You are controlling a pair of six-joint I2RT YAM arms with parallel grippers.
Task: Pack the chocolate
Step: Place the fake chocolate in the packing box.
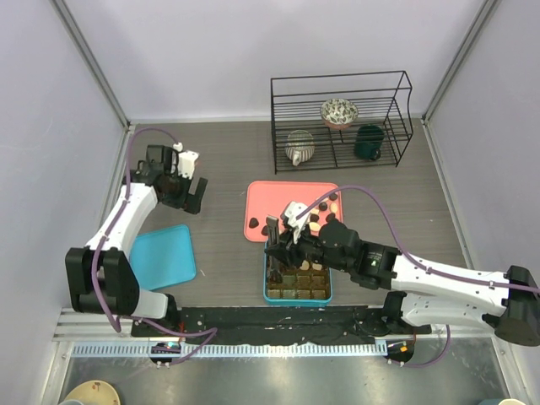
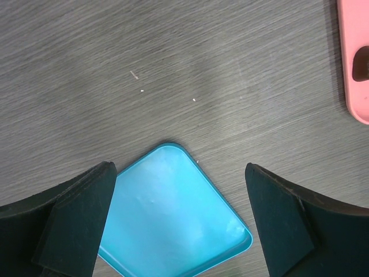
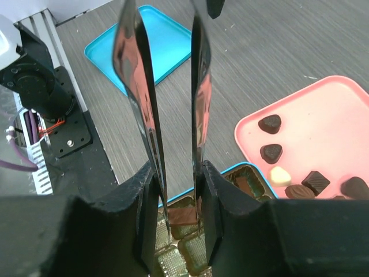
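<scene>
The right gripper's (image 1: 283, 238) fingers (image 3: 138, 86) clamp a pair of tongs over the teal box (image 1: 297, 300); the left gripper's (image 2: 179, 173) fingers (image 2: 81, 219) stand wide apart.

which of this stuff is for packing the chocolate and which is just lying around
job: chocolate pieces, pink tray, teal box, tongs in right hand, flat blue tray (likely lid)
lying about: wire rack, patterned bowl, striped pot, dark green mug

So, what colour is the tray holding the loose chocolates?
Pink; the tray shows best in the top view.
</scene>
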